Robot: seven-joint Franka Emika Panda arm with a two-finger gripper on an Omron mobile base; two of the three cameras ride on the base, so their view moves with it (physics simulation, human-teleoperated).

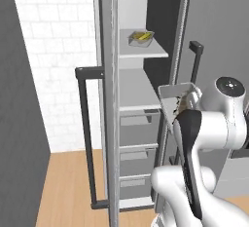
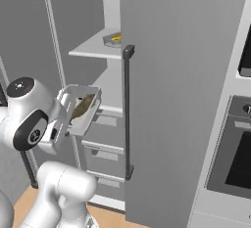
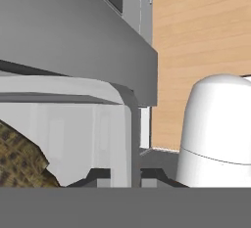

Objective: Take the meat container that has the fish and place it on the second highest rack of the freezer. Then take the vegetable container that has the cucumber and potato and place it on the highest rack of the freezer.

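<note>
While the tray hangs roughly level: everything below is read from this one pose

Pincer: the pincer (image 2: 70,122) is clamped narrow on the rim of the meat container (image 2: 81,108), at about 9 o'clock in the right base view

Hand view: both dark fingertips (image 3: 100,177) pinch the tray's thin wall, with the fish's mottled brown skin at 8 o'clock

Fish: the fish (image 2: 83,105) lies inside the tray, which is held roughly level, in front of the open freezer (image 1: 141,94)

Vegetable container: the vegetable container (image 1: 141,37) with its yellowish contents sits on the upper shelf (image 1: 146,51), at about 11 o'clock from the held tray in the left base view; whether that shelf is the highest rack I cannot tell, as the freezer's top is cut off

Target shelf: the bare pale shelf (image 1: 137,94) one level below looks like the goal, just behind the tray

Step in hand: judged as carrying the fish tray to that shelf

Doing it well: keep the tray level so the fish does not slide out, pass between the open door (image 2: 181,95) and the freezer's frame, clear the shelf's front lip, set it flat, then release

Risk: the edge grip may let the tray swing
</note>
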